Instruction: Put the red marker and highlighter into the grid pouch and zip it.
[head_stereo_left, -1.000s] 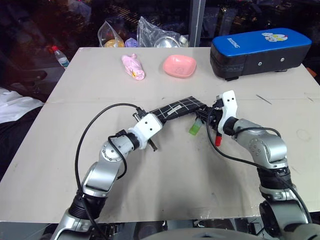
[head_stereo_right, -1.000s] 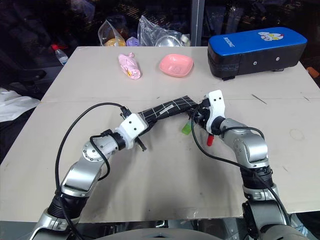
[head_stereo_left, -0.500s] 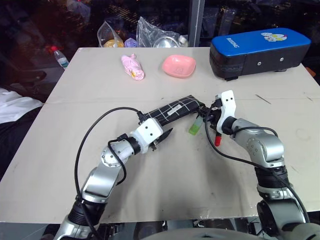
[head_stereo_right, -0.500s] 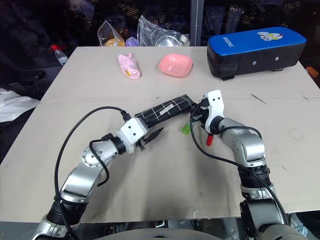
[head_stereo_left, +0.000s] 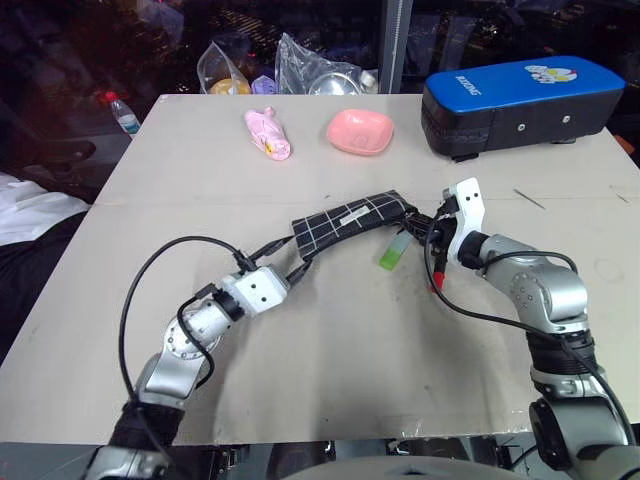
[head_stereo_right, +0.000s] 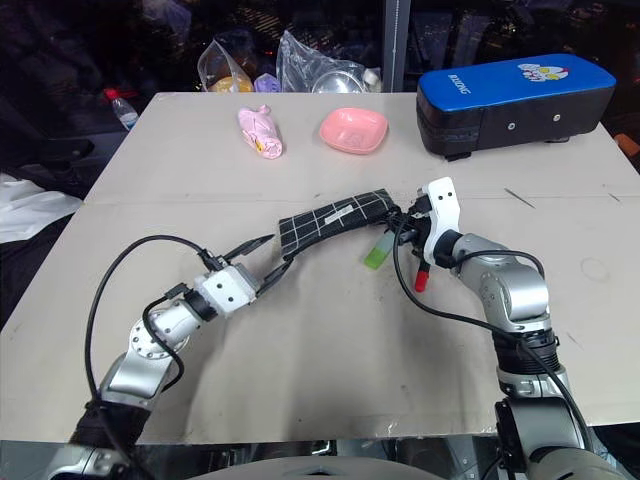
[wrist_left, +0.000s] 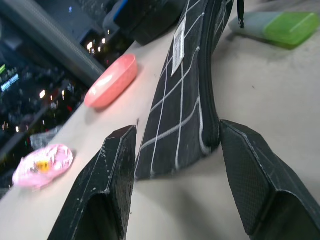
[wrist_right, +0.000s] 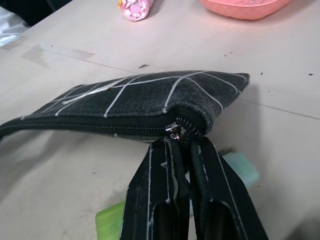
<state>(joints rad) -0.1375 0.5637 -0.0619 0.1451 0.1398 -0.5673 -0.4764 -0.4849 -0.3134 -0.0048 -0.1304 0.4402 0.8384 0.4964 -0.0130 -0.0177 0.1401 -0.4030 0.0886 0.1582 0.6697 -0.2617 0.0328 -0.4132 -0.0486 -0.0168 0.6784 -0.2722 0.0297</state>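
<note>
Right wrist view shows the right gripper (wrist_right: 186, 150) pinched tight on the dark zipper pull (wrist_right: 174, 131) at the right end of the grid pouch (wrist_right: 145, 107), whose zipper reads as closed along the length in view. From the head camera, the pouch lies slantwise near the middle of the table (head_stereo_left: 330, 350), its left end lower in the picture. The left gripper (wrist_left: 175, 170) stands spread, its fingers either side of that near-left corner without pressing it. The highlighter (head_stereo_left: 392, 252) rests on the table just beside the pouch's right end, and the red marker (head_stereo_left: 435, 278) lies close under the right forearm; both are outside the pouch. So the step in hand looks to be opening the pouch, not filling it. The next move probably calls for the left jaws to clamp the corner as an anchor while the right draws the pull leftward along the zip. If the left end is not held, the whole pouch may simply slide with the pull.
</note>
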